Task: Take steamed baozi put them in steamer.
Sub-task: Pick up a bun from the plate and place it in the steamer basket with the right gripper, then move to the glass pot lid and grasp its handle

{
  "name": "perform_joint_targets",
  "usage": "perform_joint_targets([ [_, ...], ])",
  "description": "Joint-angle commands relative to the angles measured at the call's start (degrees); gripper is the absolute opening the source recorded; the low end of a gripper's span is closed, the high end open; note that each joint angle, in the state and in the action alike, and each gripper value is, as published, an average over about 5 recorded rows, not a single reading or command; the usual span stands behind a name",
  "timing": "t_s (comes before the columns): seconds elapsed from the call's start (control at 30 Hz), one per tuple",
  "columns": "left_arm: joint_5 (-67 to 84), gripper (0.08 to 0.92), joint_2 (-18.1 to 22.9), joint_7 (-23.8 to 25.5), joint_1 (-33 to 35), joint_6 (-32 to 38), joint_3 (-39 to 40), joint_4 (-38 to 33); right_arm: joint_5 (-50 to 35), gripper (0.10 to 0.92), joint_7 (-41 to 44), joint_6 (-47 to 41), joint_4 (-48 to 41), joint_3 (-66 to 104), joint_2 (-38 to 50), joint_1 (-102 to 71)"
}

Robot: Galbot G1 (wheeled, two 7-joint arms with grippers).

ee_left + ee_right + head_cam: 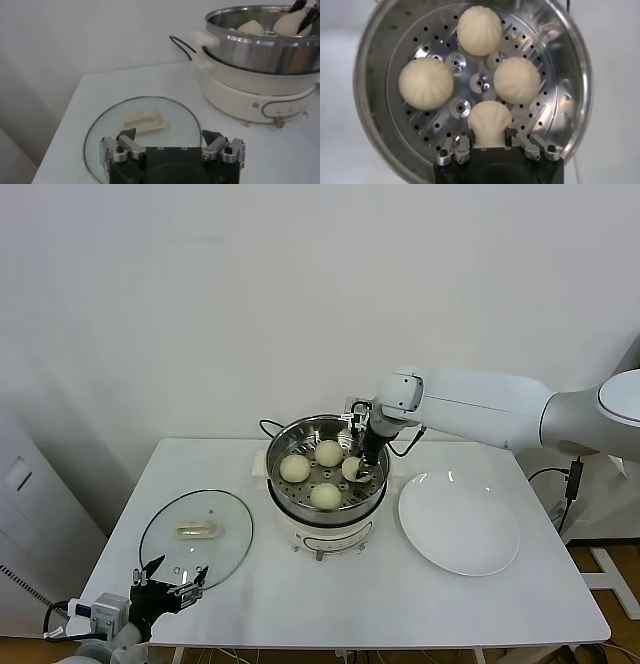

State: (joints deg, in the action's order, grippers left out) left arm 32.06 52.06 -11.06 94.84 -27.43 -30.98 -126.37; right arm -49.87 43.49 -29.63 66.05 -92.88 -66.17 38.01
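Head view shows our right gripper [357, 467] inside the steamer [285, 440], fingers closed around one bun [352, 468] at its right side; three other buns [295, 469] sit on the perforated floor. Our left gripper [172, 587] waits spread wide at the near left, by the glass lid [170, 556]; a white plate [459, 522] lies right of the steamer.

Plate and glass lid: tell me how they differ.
The plate is opaque white; the lid is clear glass. The lid carries a cream handle; the plate is bare. The plate lies on the steamer's right, the lid on its left, by the open left gripper. Both are round, flat on the table.
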Motion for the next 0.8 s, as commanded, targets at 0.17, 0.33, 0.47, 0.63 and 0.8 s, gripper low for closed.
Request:
perform_joint_targets([
  [0.17,0.0,0.823,0.3,-0.1,0.0,-0.1,0.0,-0.2,-0.2,0.465,-1.4,-0.5,-0.5,3.6,0.6,-2.5],
  [0.33,-0.1,0.823,0.5,-0.1,0.1,-0.1,0.0,-0.3,-2.2,0.611,0.3,-0.6,-0.3,7.3,3.9,-1.0],
  [0.47,-0.1,0.823,0.5,-0.1,0.1,-0.1,-0.1,-0.3,-5.3,0.724,0.8,-0.5,0.8,10.9,8.7,0.2],
  [0.63,-0.4,0.823,1.1,-0.1,0.0,-0.2,-0.4,-0.2,-7.3,0.815,-1.8,0.6,1.4,21.2,15.8,-3.7],
  [0.8,-0.9,0.823,2.1,-0.1,-0.5,-0.5,-0.6,-0.3,-7.7,0.822,-6.4,6.5,3.5,38.1,23.8,-14.6],
])
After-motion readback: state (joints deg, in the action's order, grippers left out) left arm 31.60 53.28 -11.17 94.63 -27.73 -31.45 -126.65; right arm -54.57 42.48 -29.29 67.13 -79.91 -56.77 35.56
